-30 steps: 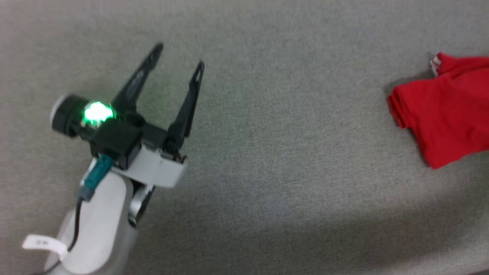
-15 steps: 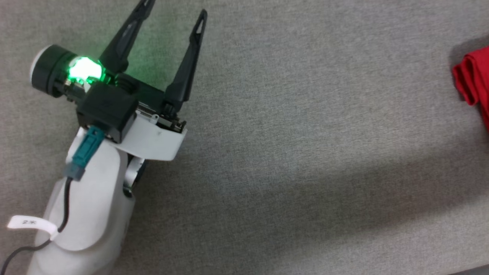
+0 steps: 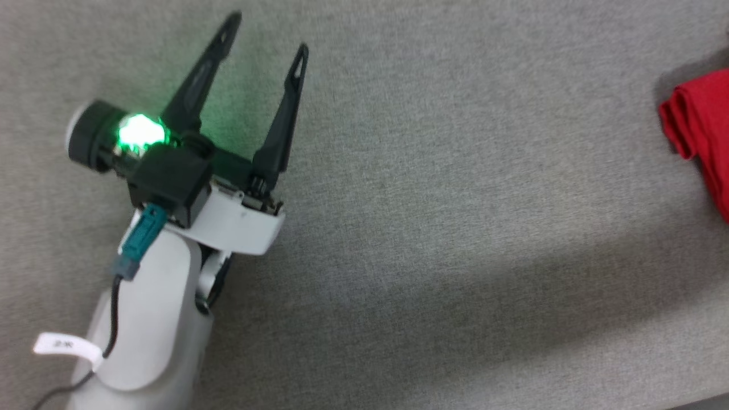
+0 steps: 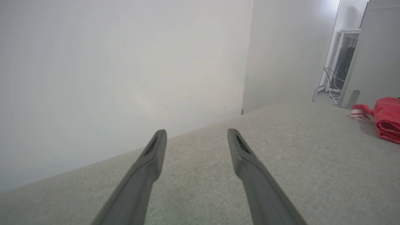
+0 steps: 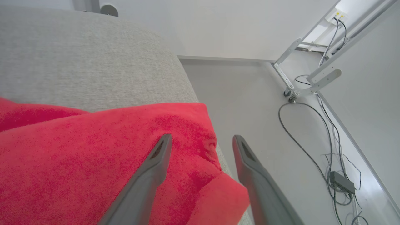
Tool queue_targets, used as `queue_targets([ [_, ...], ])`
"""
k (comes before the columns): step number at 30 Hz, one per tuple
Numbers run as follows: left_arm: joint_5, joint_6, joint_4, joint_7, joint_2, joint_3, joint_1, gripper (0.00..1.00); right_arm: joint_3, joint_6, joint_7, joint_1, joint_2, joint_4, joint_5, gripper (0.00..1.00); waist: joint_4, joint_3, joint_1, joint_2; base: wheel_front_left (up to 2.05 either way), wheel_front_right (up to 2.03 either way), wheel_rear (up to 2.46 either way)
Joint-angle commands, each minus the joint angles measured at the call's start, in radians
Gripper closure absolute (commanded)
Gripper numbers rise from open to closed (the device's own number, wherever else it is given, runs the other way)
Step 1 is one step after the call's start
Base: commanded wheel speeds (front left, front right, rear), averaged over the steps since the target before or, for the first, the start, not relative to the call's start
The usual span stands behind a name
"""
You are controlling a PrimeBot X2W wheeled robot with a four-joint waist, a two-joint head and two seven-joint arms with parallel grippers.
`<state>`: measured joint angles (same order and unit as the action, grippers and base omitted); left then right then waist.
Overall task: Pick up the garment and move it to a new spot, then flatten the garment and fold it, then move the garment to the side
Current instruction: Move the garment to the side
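The garment (image 3: pixel 697 122) is a folded red bundle at the right edge of the head view, lying on the grey fabric surface (image 3: pixel 433 188). In the left wrist view the garment (image 4: pixel 387 120) lies far right with its striped trim toward the wall. My left gripper (image 3: pixel 266 37) is open over bare surface, well left of the garment, with nothing between its fingers (image 4: pixel 196 132). My right gripper (image 5: pixel 202 137) hovers close over the garment (image 5: pixel 93 162) at the surface's edge. Its jaws stand apart, one finger over the red cloth and the other past its corner.
The grey surface ends in a rounded edge (image 5: pixel 187 84) just beyond the garment, with pale floor below. Cables (image 5: pixel 312 162), a power box (image 5: pixel 342 182) and a metal desk frame (image 5: pixel 300 72) are on that floor. A white wall (image 4: pixel 125 78) borders the surface's far side.
The head camera has swung, so the garment now sits cut off at the right edge of its view. My left gripper stays open.
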<state>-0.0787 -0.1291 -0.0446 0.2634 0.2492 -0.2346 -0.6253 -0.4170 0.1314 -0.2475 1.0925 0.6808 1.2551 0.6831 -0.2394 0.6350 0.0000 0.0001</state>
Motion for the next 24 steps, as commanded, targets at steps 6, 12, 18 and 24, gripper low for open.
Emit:
queue_targets([
  [6,-0.033,-0.002,-0.027,0.001,-0.048,0.041,0.137,0.00,-0.071,-0.002,-0.016,-0.097,-0.020,-0.105,-0.023,0.00,0.044,-0.202,0.0000,-0.0001,0.00,0.00,0.00],
  [12,-0.055,-0.002,-0.055,0.001,-0.098,0.119,0.301,0.00,-0.043,-0.002,-0.018,-0.220,-0.045,-0.260,-0.076,0.00,0.084,-0.345,0.0000,-0.0001,0.00,0.00,0.00],
  [18,-0.077,-0.002,-0.083,0.001,-0.139,0.181,0.446,0.00,0.081,-0.002,-0.018,-0.408,-0.135,-0.400,-0.155,0.00,0.140,-0.467,0.0000,-0.0001,0.00,0.00,0.00],
  [24,-0.101,-0.002,-0.110,0.001,-0.151,0.209,0.560,0.00,0.191,-0.002,-0.018,-0.580,-0.257,-0.504,-0.223,0.00,0.190,-0.559,0.0000,-0.0001,0.00,0.00,0.00],
])
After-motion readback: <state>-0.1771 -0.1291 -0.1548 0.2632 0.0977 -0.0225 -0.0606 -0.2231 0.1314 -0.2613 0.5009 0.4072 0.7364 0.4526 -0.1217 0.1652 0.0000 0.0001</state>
